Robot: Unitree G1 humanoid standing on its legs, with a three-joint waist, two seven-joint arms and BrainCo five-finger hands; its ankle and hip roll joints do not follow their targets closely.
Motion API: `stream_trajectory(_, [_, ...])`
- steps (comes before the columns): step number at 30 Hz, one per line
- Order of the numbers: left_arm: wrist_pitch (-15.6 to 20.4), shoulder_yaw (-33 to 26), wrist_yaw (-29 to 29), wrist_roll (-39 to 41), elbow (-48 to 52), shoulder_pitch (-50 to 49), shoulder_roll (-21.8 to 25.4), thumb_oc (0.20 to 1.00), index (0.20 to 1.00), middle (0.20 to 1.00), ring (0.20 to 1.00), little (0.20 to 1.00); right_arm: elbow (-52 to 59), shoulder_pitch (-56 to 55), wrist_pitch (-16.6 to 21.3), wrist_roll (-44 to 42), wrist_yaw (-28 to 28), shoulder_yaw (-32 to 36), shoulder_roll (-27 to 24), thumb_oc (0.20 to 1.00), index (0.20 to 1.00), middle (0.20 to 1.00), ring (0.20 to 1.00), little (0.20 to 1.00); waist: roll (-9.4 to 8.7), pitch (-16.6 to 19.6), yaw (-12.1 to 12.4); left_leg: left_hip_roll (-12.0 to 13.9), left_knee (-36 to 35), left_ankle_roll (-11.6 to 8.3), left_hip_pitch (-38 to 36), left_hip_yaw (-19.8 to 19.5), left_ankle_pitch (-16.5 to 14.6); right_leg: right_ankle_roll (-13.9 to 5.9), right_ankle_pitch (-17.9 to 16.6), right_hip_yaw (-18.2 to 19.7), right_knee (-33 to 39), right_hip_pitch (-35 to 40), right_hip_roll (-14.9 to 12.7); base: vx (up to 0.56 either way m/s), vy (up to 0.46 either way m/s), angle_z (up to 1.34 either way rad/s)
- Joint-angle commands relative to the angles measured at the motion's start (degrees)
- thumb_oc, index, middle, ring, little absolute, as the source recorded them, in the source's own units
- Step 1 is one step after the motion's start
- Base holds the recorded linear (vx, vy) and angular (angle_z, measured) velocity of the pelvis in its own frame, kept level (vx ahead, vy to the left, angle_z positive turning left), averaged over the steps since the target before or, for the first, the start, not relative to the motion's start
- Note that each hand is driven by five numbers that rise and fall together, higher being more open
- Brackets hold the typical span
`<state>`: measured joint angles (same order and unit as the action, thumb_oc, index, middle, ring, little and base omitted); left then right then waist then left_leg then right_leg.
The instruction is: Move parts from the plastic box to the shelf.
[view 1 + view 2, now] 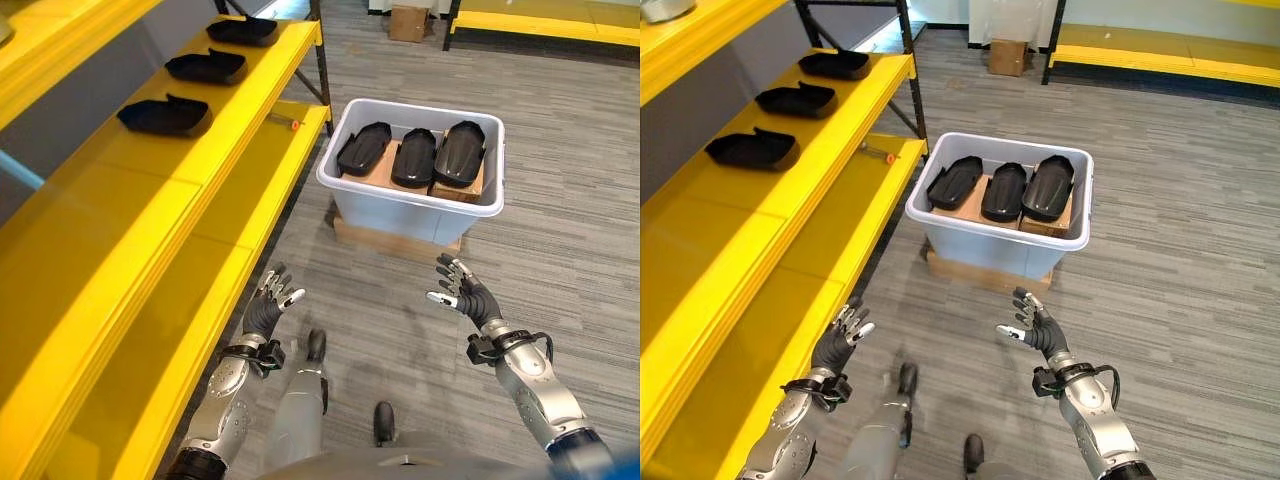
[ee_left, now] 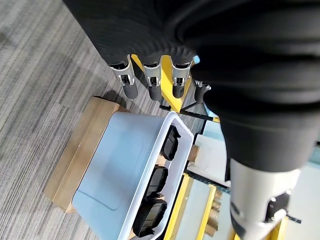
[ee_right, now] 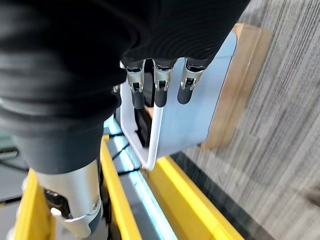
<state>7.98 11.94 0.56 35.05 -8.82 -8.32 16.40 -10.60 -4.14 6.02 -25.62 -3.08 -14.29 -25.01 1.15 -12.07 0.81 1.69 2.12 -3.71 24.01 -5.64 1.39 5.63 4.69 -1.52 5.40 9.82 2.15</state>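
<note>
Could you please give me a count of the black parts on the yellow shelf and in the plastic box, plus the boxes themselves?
Black parts on the yellow shelf: 3
Black parts in the plastic box: 3
Plastic boxes: 1
Cardboard boxes on the floor further back: 1
Total: 8

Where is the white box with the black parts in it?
The plastic box sits on the floor ahead of the robot, on a flat cardboard piece, just right of the yellow shelf. Three black parts lie side by side inside.
</note>
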Motion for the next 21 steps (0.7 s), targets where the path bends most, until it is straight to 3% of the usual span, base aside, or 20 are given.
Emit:
stream_trajectory(1, [3.0, -0.7, 0.0, -0.9, 2.5, 1.0, 1.9, 1.0, 1.0, 1.0, 1.0, 1.0, 4.0, -0.2, 3.5, 0.8, 0.0, 1.2, -0.5, 1.0, 1.0, 1.0, 1.0, 1.0, -1.34, 2.5, 0.9, 0.1, -2.0, 0.5, -9.5, 0.4, 9.3, -6.49, -2.4, 2.0, -0.5, -1.2, 0.0, 0.13, 0.058, -0.44])
stream_trajectory(3, [3.2, -0.7, 0.3, -1.9, 2.2, 1.1, 1.8, 1.0, 1.0, 1.0, 1.0, 1.0, 3.4, -0.4, 3.4, 0.9, -0.1, 1.0, 0.4, 1.0, 1.0, 1.0, 1.0, 1.0, -1.18, 3.5, 1.0, 0.2, -3.3, 0.64, -10.9, 0.5, 9.6, -6.52, -1.2, 2.4, -0.4, -0.1, -0.5, 0.26, 0.149, -0.7])
stream_trajectory(7, [4.0, -1.3, 1.3, -1.6, 2.6, 1.8, 2.5, 1.0, 1.0, 1.0, 1.0, 1.0, 2.5, 0.4, 3.0, 0.5, 0.5, 0.4, 2.0, 1.0, 1.0, 1.0, 1.0, 1.0, -2.23, 5.8, 1.1, -1.6, -2.1, 2.88, -12.8, 3.6, 6.5, -7.93, 0.3, 2.7, -0.9, 1.3, -4.0, 0.26, 0.175, -0.29])
stream_trajectory(17, [4.4, -2.2, 3.7, -2.3, 2.8, 3.9, 3.7, 1.0, 1.0, 1.0, 1.0, 1.0, 1.5, 5.0, 2.0, 1.8, 0.0, -2.6, 3.8, 1.0, 1.0, 1.0, 1.0, 1.0, -3.43, 8.3, 2.5, -5.4, 1.4, 6.68, -13.3, 5.8, -0.4, -12.31, -1.8, 3.8, -8.4, -2.0, -9.2, 0.12, 0.115, -0.08])
stream_trajectory(19, [4.1, -1.9, 3.7, -2.9, 2.9, 4.2, 3.9, 1.0, 1.0, 1.0, 1.0, 1.0, 2.0, 4.7, 2.0, 1.7, -0.1, -2.6, 4.4, 1.0, 1.0, 1.0, 1.0, 1.0, -2.98, 8.0, 1.9, -6.5, 1.4, 7.82, -15.0, 4.8, -1.8, -13.75, -5.0, 4.0, -17.2, -5.8, -9.2, 0.09, 0.179, -0.06])
stream_trajectory(20, [4.1, -1.7, 3.7, -3.3, 3.2, 4.6, 4.4, 1.0, 1.0, 1.0, 1.0, 1.0, 2.6, 4.5, 2.1, 1.7, -0.2, -2.7, 4.5, 1.0, 1.0, 1.0, 1.0, 1.0, -2.25, 6.4, 0.7, -7.1, 1.7, 8.84, -16.6, 3.4, -2.6, -14.07, -9.8, 4.7, -26.4, -10.0, -8.3, 0.08, 0.249, 0.05])
stream_trajectory(21, [4.0, -1.4, 3.6, -3.5, 3.6, 4.9, 4.8, 1.0, 1.0, 1.0, 1.0, 1.0, 3.0, 4.1, 2.1, 1.5, -0.2, -3.0, 5.0, 1.0, 1.0, 1.0, 1.0, 1.0, -0.75, 4.6, -0.4, -6.2, 1.8, 9.39, -18.1, 2.7, -2.8, -13.5, -10.7, 3.2, -33.3, -13.6, -7.4, 0.13, 0.271, 0.64])
